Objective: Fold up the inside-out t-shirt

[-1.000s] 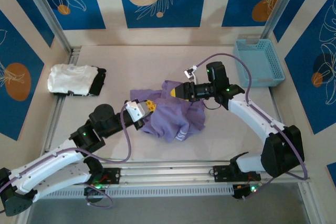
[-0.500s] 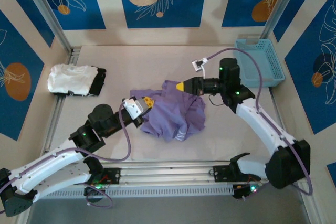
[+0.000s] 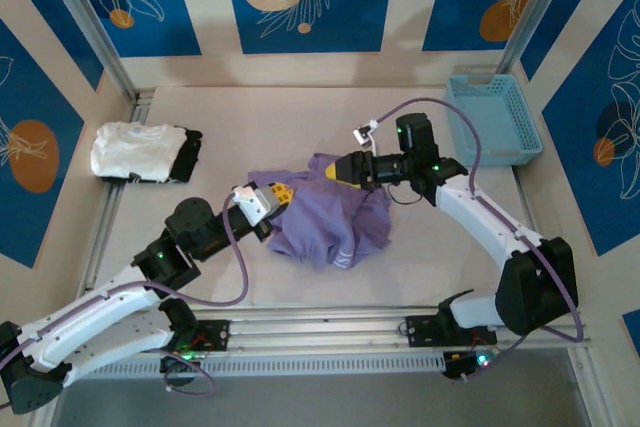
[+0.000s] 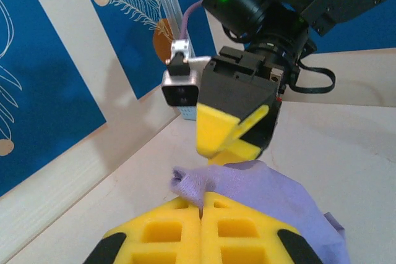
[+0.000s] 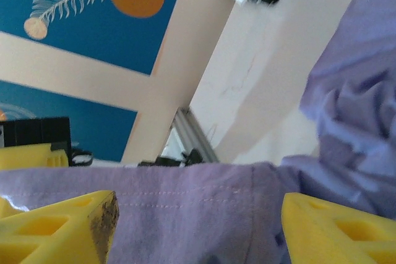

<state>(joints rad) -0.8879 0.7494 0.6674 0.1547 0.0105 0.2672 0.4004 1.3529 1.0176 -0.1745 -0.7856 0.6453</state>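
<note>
The inside-out t-shirt (image 3: 330, 222) lies crumpled in a lavender heap at the middle of the table. My left gripper (image 3: 275, 194) is at its left edge, its yellow fingers (image 4: 161, 233) pressed together on a small pinch of the t-shirt (image 4: 189, 183). My right gripper (image 3: 340, 169) sits at the shirt's far edge, facing the left one. Its fingers (image 5: 62, 227) stand wide apart, and the stitched hem of the t-shirt (image 5: 204, 208) stretches across the gap between them. In the left wrist view the right gripper (image 4: 232, 137) hovers just beyond the pinched fold.
A folded white garment (image 3: 135, 152) with a folded black garment (image 3: 188, 155) beside it lies at the back left. A light blue basket (image 3: 495, 117) stands at the back right. Aluminium rails (image 3: 110, 217) border the table.
The right gripper drew back to the right half a second ago and has returned to the shirt's far edge with its fingers apart. The left gripper kept its hold, shifting slightly.
</note>
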